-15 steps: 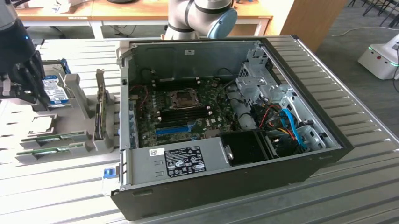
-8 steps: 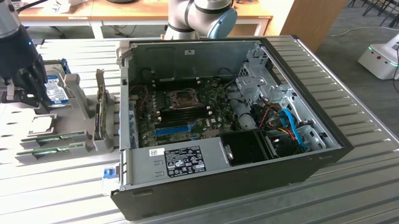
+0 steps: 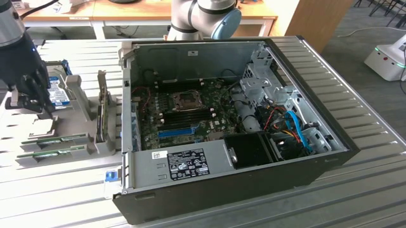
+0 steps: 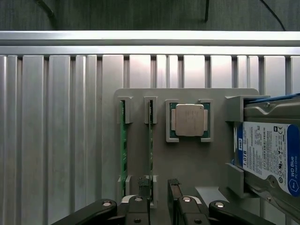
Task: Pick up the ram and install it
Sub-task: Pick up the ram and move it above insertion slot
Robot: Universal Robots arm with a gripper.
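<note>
**Gripper** [image 4: 159,185]: I read the fingers [image 4: 143,187] as only partly open and holding nothing. They hang over one end of the holder [image 4: 187,159].

**Ram** [image 4: 151,136]: It stands on edge in a holder slot and is the stick nearer the CPU [image 4: 189,120]. Its near end lies between the fingers, close to one of them. I cannot tell whether that finger touches it.

**Surroundings:** A second stick [image 4: 123,140] sits parallel in the slot just beside the ram. Past the CPU, the drive [image 4: 267,159] stands in its own bay. The holder rests on the counter [image 4: 56,140], to the exterior view's left of the open case [image 3: 241,180] and well apart from the board [image 3: 190,114].

**Handling, in my judgement:** The ram is light, thin and stiff, but fragile, so I would not pinch the chips or the contact edge. I would grip across the flat faces near mid-length, squarely, so that it lifts straight out of its slot. The narrow gap to the second stick leaves little room for a finger.
</note>
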